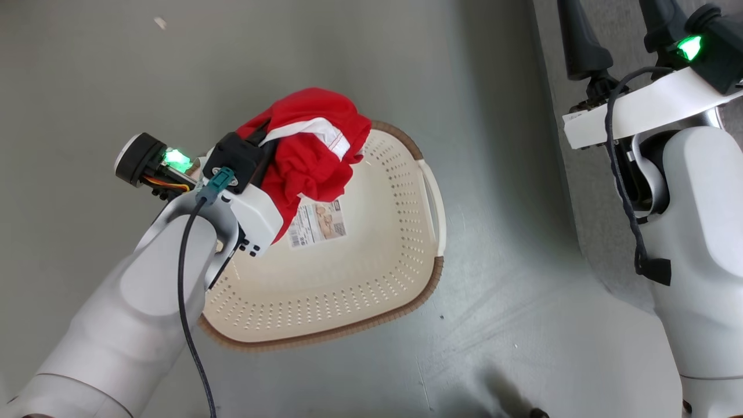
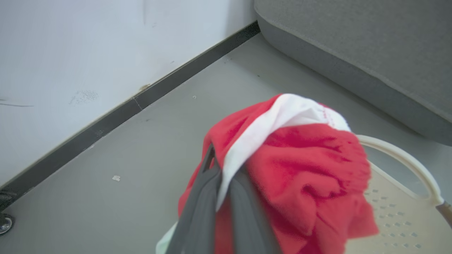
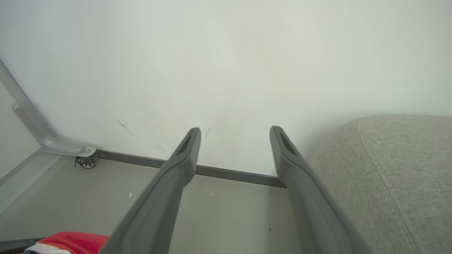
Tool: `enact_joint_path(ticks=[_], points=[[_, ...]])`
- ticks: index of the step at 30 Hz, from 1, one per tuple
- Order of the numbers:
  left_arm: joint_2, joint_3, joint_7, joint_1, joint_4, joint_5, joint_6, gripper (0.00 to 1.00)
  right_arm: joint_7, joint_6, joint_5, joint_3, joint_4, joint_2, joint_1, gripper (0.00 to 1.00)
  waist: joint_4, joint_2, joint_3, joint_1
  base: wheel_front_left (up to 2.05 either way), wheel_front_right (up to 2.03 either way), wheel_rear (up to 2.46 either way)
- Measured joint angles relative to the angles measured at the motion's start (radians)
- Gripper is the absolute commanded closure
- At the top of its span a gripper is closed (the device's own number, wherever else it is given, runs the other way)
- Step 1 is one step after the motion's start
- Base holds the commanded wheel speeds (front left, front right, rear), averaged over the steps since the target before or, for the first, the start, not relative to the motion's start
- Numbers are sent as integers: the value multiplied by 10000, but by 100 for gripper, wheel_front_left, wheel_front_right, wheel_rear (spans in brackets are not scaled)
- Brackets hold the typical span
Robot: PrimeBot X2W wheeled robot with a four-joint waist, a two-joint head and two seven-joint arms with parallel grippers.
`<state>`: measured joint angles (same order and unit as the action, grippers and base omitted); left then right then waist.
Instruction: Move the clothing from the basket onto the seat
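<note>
Clothing hangs mid-frame over the basket, grasped by the left end effector; fabric hides its fingertips. Basket bottom carries a label. Right end effector is released near the seat.

The smooth grey floor bears the cream basket, the grey seat near it, and a small pale scrap

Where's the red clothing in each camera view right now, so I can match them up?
Head view: clothing upper centre, over the basket's top-left rim.
Left wrist view: clothing centre-bottom, clamped in the left gripper.
Right wrist view: clothing at bottom-left corner.
Shared landmark: the grey sofa, on each view's right side.
</note>
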<state>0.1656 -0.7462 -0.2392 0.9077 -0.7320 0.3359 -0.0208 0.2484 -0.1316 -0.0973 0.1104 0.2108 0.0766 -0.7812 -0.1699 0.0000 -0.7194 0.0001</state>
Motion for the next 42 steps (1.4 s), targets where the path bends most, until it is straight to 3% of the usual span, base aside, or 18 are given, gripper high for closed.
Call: enact_joint_path(ticks=[42], points=[[527, 1641, 21, -2448, 1697, 2382, 247, 100, 38, 0, 196, -73, 1290, 161, 3074, 0, 1154, 0, 4808, 0, 0, 0, 0]])
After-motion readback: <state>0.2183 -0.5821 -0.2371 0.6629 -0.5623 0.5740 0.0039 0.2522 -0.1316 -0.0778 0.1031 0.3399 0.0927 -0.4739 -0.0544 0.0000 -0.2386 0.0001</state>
